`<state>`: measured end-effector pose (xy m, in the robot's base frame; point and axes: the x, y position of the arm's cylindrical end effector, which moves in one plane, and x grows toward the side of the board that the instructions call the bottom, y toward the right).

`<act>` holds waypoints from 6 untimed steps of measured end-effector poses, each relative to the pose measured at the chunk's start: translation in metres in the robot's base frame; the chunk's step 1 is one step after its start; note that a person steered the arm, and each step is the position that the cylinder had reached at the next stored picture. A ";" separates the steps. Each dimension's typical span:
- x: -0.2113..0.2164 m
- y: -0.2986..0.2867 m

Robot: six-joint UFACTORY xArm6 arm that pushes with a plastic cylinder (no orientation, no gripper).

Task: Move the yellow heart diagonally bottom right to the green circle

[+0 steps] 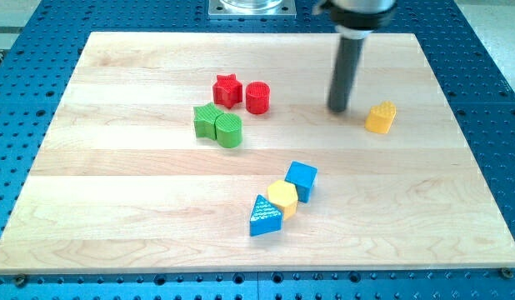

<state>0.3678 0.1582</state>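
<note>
**Ana:** Jaws? None on this arm, so nothing spreads, presses together or pinches. It ends in a plain dark rod, and my tip (338, 109) rests on the bench (116, 225).

**Ben:** Where is the tip against the yellow heart (380, 117)?

**Ana:** Just beside it, on the view's left and slightly toward the top, with a small gap; I judge they are not touching.

**Ben:** Why there? The green circle (228, 131) lies well to the heart's left.

**Ana:** True, so pushing from this side would drive the heart away from it. I judge the tip needs to go round to the heart's right before any push.

**Ben:** Anything in the way?

**Ana:** The red star (227, 90) and red cylinder (257, 97) sit up and to the left of the heart. A green block (207, 120) touches the circle's left. The blue cube (301, 180), yellow hexagon (282, 198) and blue triangle (265, 217) cluster below and left of the heart.
</note>
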 end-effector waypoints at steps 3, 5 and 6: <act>0.089 -0.014; 0.041 0.012; 0.060 -0.029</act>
